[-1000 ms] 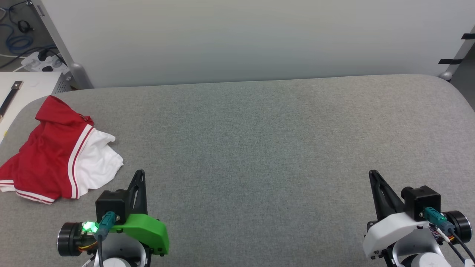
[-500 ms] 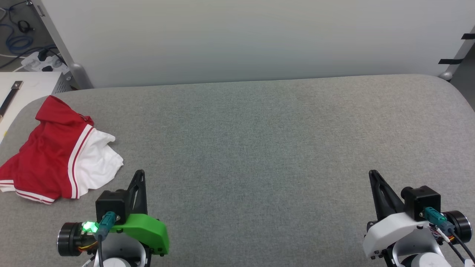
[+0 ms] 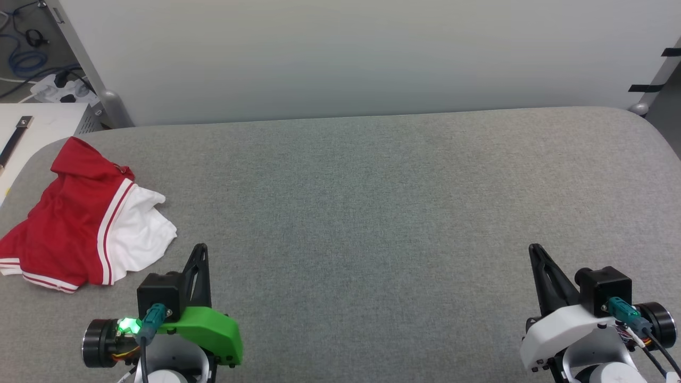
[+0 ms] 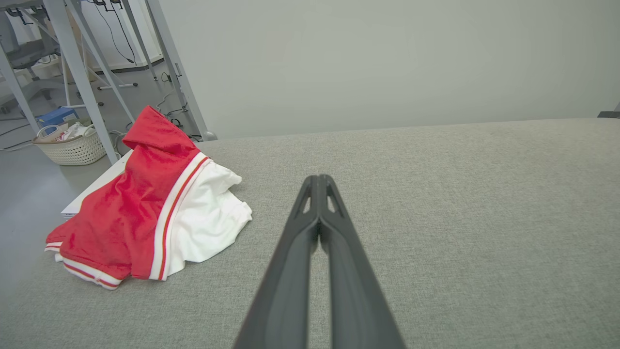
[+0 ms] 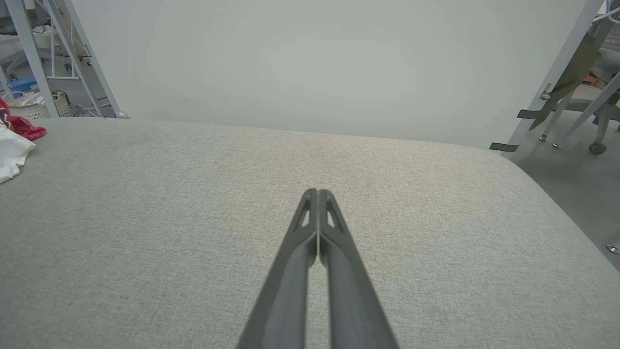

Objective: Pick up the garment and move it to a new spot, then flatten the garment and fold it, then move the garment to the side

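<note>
The garment (image 3: pixel 80 218), red with a white sleeve and red-white striped trim, lies crumpled at the far left of the grey table (image 3: pixel 372 202). In the left wrist view the garment (image 4: pixel 145 208) sits left of my fingers. A corner of the garment (image 5: pixel 12 140) peeks in at the left edge of the right wrist view. My left gripper (image 3: pixel 200 250) rests near the front edge, just right of the garment and apart from it, shut and empty; its tips (image 4: pixel 318 178) touch. My right gripper (image 3: pixel 533 249) rests at the front right, shut and empty, with its tips (image 5: pixel 317 192) pressed together.
A pale wall panel (image 3: pixel 346 53) stands behind the table. A white side surface (image 3: pixel 32 127) with a dark strap lies past the table's left edge, with cables and a power strip (image 3: pixel 58 88) on the floor. A laundry basket (image 4: pixel 70 145) stands by metal frame legs.
</note>
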Robot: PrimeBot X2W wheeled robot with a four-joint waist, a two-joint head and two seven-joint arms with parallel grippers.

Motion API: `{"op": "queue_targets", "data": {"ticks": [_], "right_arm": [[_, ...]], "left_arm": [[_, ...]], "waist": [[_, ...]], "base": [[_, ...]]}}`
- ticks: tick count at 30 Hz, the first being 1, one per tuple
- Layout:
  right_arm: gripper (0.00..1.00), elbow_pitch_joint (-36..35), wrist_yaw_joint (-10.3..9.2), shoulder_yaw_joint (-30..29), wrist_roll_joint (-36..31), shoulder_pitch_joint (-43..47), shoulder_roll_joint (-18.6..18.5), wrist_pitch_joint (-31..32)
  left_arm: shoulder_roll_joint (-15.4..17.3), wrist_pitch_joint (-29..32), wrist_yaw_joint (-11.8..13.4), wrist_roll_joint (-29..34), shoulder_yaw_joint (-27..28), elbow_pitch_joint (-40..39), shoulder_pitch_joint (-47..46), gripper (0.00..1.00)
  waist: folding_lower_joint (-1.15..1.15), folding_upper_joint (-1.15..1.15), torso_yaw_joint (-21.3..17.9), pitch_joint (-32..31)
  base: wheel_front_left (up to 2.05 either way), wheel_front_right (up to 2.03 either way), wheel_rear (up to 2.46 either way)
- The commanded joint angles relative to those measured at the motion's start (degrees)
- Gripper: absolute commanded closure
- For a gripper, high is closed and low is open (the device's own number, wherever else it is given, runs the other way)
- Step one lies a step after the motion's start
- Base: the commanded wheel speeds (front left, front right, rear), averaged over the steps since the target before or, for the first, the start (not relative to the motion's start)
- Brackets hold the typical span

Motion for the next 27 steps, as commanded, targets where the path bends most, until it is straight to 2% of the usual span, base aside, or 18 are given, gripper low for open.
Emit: {"op": "queue_targets", "data": {"ticks": [1, 27], "right_arm": [[1.0, 0.1, -0.05, 0.08, -0.57, -0.93, 0.12, 0.16], [1.0, 0.1, -0.05, 0.08, -0.57, -0.93, 0.12, 0.16]], "left_arm": [[-0.29, -0.04, -0.17, 0.55, 0.06, -0.12, -0.97, 1.0], [-0.29, -0.04, -0.17, 0.55, 0.06, -0.12, -0.97, 1.0]], "waist": [[0.0, 0.0, 0.0, 0.0], [0.0, 0.0, 0.0, 0.0]], "base": [[0.0, 0.0, 0.0], [0.0, 0.0, 0.0]]}}
